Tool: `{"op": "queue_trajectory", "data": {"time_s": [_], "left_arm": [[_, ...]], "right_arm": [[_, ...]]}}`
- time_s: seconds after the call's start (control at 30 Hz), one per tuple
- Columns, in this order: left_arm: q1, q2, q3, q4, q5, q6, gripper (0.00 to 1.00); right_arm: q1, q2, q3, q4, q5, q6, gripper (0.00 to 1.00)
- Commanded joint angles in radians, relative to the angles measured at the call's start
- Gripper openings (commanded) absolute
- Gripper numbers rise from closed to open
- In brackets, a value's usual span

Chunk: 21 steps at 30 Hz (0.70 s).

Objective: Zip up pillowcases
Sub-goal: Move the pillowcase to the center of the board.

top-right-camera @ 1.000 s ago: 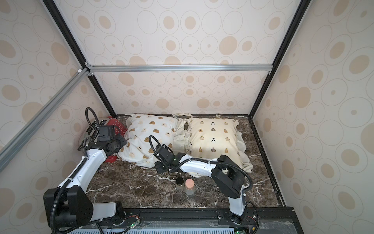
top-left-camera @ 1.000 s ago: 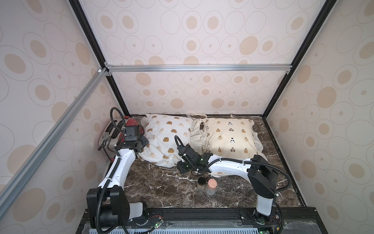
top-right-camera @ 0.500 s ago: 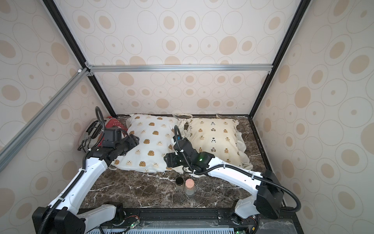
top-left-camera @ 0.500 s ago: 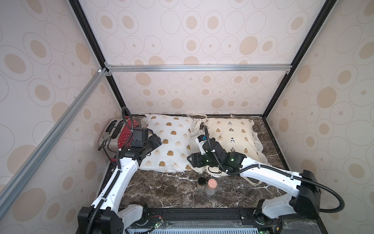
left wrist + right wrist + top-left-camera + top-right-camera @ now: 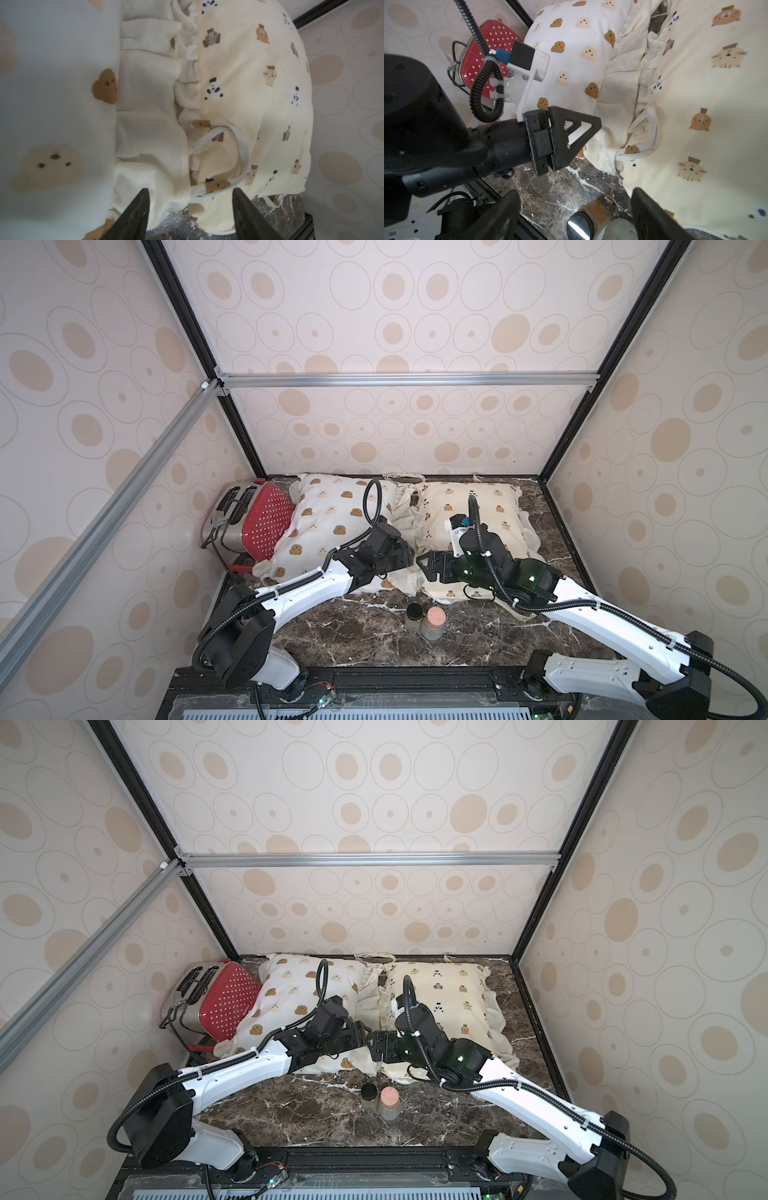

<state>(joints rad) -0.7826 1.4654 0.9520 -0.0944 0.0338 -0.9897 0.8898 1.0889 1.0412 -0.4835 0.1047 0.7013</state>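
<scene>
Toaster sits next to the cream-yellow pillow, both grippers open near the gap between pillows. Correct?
No. In both top views the toaster sits next to the white bear-face pillow; the cream-yellow pillow lies beyond it. The left gripper and right gripper are open near the gap.

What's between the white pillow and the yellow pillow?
Their cream ruffles, bunched together, plus a white looped strap at the yellow pillow's edge. The left wrist view shows it closest.
</scene>
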Motion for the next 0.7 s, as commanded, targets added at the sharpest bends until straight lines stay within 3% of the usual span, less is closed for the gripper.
{"op": "queue_trajectory", "data": {"time_s": [0.0, 0.13, 0.4, 0.67], "left_arm": [[-0.048, -0.014, -0.008, 0.120, -0.061, -0.061, 0.60], [-0.095, -0.004, -0.025, 0.153, -0.048, -0.061, 0.59], [-0.139, 0.108, 0.002, 0.119, 0.070, 0.073, 0.61], [-0.139, 0.216, 0.024, 0.119, 0.052, 0.086, 0.57]], "right_arm": [[-0.005, -0.042, 0.008, -0.041, 0.033, 0.034, 0.89], [-0.006, -0.086, -0.004, -0.008, 0.024, 0.035, 0.92], [-0.006, -0.146, 0.004, 0.042, -0.027, 0.030, 0.99], [-0.006, -0.192, -0.014, 0.068, -0.040, 0.028, 1.00]]}}
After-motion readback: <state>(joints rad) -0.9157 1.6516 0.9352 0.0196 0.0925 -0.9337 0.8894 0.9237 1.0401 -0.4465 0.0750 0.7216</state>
